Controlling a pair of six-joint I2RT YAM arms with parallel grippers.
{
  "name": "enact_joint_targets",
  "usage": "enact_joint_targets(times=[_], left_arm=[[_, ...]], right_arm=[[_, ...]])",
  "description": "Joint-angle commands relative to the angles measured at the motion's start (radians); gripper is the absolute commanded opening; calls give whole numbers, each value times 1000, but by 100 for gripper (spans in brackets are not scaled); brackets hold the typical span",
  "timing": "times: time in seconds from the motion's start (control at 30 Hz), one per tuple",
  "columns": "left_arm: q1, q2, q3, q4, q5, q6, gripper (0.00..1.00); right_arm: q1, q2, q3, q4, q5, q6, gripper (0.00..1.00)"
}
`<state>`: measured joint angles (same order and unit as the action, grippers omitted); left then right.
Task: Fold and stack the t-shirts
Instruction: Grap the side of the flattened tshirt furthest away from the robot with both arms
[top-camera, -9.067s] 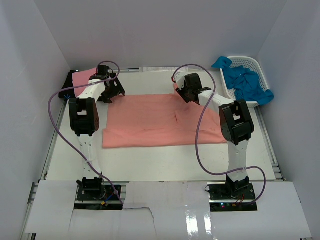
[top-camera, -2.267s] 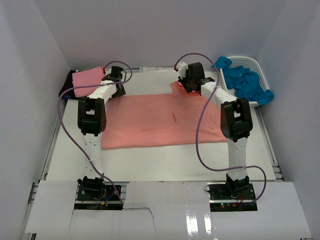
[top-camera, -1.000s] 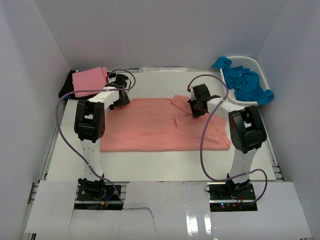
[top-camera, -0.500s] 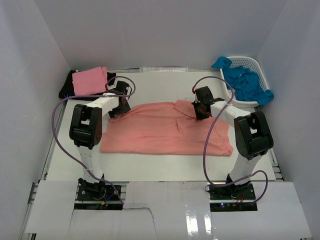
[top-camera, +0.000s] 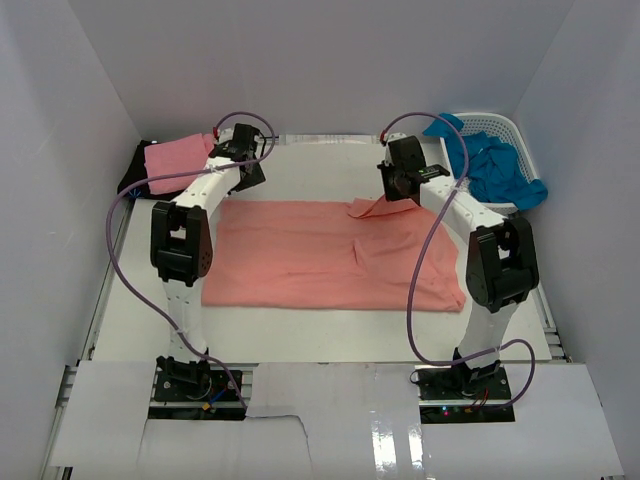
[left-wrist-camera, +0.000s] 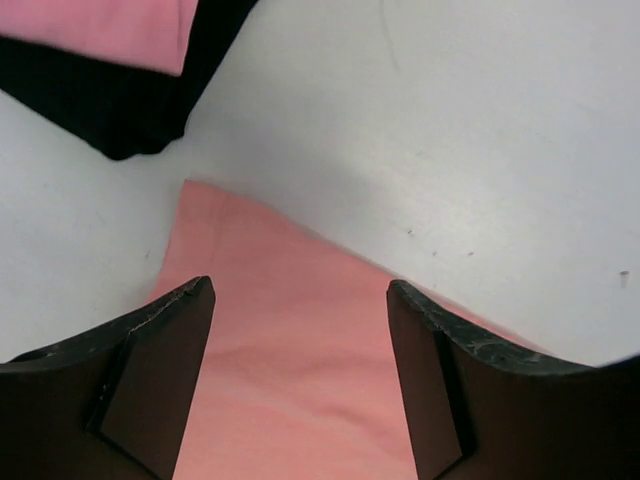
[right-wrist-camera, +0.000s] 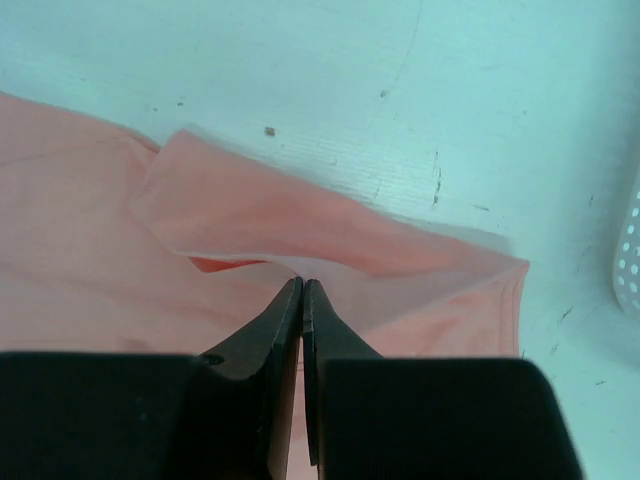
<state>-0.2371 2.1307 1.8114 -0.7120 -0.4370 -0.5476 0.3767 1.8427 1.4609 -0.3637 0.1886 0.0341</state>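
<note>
- Left gripper (left-wrist-camera: 300, 385) is hovering over the upper-left corner of the salmon t-shirt (top-camera: 320, 260). Its jaws are standing wide apart with nothing between them. The tips are not touching the cloth.
- Right gripper (right-wrist-camera: 302, 295) is pinching a fold at the shirt's upper edge, jaws pressed fully together. In the top view the cloth is peaking up toward it.
- The salmon t-shirt is lying spread across the centre of the table (top-camera: 320, 165).
- The pink t-shirt (top-camera: 178, 158) is resting folded on the black t-shirt (top-camera: 135, 180), upper left of the top view.
- The blue t-shirts (top-camera: 490, 165) are spilling from the white basket (top-camera: 500, 122), upper right.
</note>
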Motion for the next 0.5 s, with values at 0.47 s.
enact_joint_targets(times=[0.47], left_arm=[[130,75,86,-63,80,-21,79]], right_arm=[[2,64,130,-32,-34,-30,8]])
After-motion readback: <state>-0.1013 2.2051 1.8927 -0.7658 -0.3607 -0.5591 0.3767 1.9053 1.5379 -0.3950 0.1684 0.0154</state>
